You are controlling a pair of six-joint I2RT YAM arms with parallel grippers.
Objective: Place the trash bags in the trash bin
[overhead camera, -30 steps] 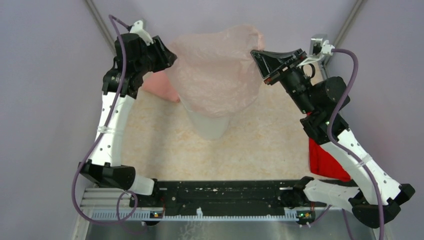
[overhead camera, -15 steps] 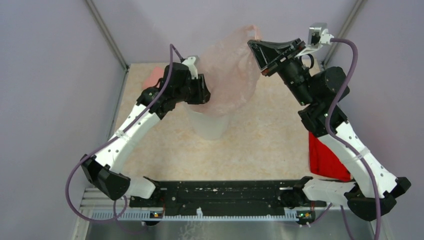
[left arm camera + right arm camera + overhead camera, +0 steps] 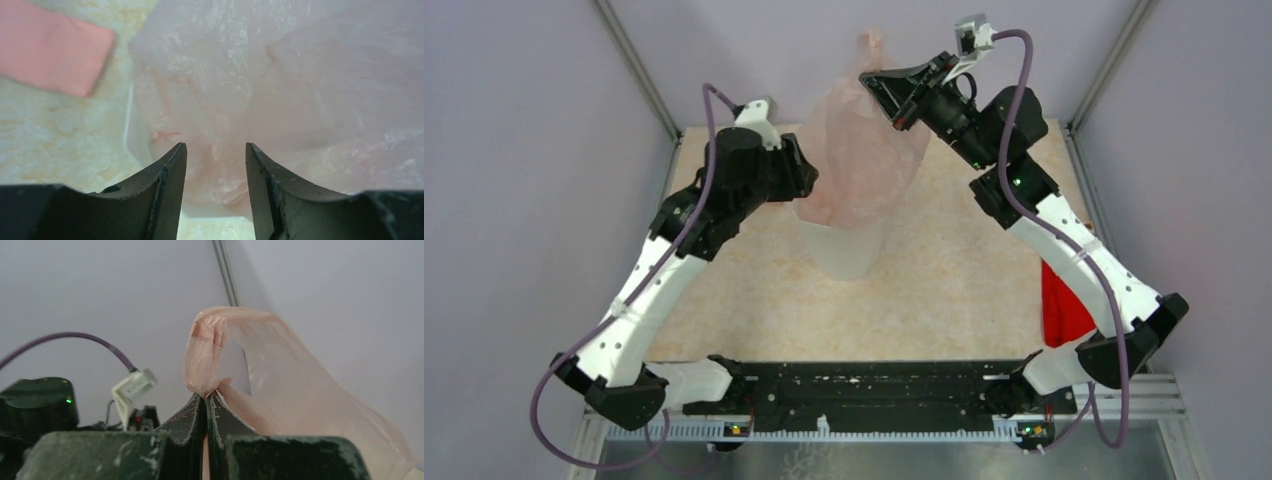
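1. Since earlier, the right gripper (image 3: pixel 874 82) has carried the trash bag (image 3: pixel 856 160) leftward; it hangs over the trash bin (image 3: pixel 842 250).
2. Jaws apart, the left gripper (image 3: pixel 215 148) faces the film; it should tuck it inside.
3. Clamped on the bag's handle, the right gripper should lower slowly.

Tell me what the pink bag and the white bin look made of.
Pink bag: thin plastic film, translucent, slightly glossy, finely crinkled and hanging limp. White bin: probably moulded plastic, milky and slightly translucent, with a smooth wall.
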